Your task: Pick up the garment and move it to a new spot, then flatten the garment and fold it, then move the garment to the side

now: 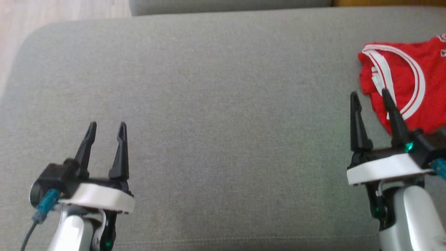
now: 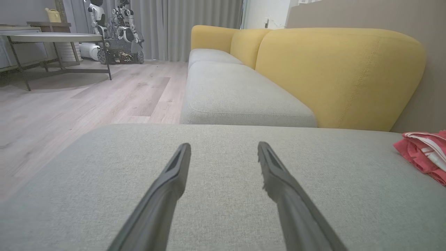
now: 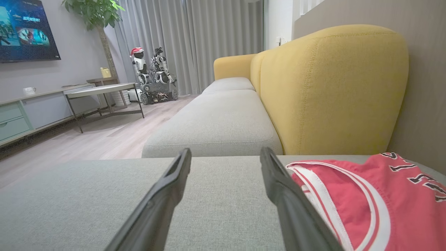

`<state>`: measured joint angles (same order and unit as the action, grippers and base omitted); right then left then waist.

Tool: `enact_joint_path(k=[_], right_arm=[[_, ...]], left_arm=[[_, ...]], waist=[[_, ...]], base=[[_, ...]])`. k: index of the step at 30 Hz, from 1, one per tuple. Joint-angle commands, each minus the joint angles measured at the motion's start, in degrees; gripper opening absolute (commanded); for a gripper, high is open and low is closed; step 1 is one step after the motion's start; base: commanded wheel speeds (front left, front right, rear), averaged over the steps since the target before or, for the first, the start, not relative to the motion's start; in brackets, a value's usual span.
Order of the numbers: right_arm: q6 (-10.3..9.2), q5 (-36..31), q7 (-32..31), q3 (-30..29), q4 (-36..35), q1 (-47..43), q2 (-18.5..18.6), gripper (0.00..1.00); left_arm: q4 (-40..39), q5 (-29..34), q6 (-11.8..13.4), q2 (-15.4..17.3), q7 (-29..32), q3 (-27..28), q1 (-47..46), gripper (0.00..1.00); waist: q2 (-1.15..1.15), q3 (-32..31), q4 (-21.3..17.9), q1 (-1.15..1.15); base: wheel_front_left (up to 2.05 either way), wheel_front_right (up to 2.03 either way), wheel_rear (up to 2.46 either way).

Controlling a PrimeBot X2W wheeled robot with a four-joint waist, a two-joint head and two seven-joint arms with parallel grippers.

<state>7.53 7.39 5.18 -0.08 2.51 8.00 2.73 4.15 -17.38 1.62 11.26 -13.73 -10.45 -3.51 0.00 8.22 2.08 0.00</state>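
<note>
The garment (image 1: 400, 76) lies crumpled at the far right of the grey cushion (image 1: 223, 104). It is a red jersey with white stripes, and the head view's right edge cuts it off. In the right wrist view dark lettering shows on its far side, too slanted to read.

The right gripper (image 1: 369, 93) hovers at the garment's near left edge with its two fingers spread wide and nothing between them. Its right finger overlaps the red cloth in the head view, and in the right wrist view the same finger runs in front of the striped edge. Whether it touches the cloth I cannot tell.

The left gripper (image 1: 108, 125) hangs low over the cushion's left part, well apart from the garment. Its fingers are also spread, with only bare grey fabric between them.

Beyond the cushion, the left wrist view shows more grey seats with yellow backrests (image 2: 334, 73) against the wall. To the left is a pale wood floor (image 2: 69, 104) with a thin-legged table (image 2: 52, 36) standing on it. Another robot (image 2: 118, 31) stands by the grey curtains at the back. A TV (image 3: 24, 31) hangs on the wall, and a plant (image 3: 94, 10) stands just beside it.
</note>
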Motion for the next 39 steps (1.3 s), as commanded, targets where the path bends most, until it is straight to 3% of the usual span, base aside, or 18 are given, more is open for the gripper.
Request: enact_joint_path(k=[1,19,39], right_arm=[[-0.04,-0.2,0.7,1.4,-1.3,-0.1,0.2,1.00],[-0.04,-0.2,1.4,1.3,2.5,-6.3,0.2,1.00],[-0.04,-0.5,0.4,1.4,1.8,-6.5,0.1,1.00]], left_arm=[[-1.3,-0.1,0.5,1.2,-0.4,2.0,-0.8,1.00],[-0.8,-0.5,1.0,2.1,0.5,0.7,5.2,1.00],[-0.8,-0.9,2.0,2.5,1.2,-0.1,5.3,1.00]], waist=[[0.00,-1.5,0.7,0.00],[0.00,-8.1,-0.2,0.00],[0.00,-8.3,-0.2,0.00]], base=[[0.00,0.00,0.00],[0.00,0.00,0.00],[0.00,0.00,0.00]])
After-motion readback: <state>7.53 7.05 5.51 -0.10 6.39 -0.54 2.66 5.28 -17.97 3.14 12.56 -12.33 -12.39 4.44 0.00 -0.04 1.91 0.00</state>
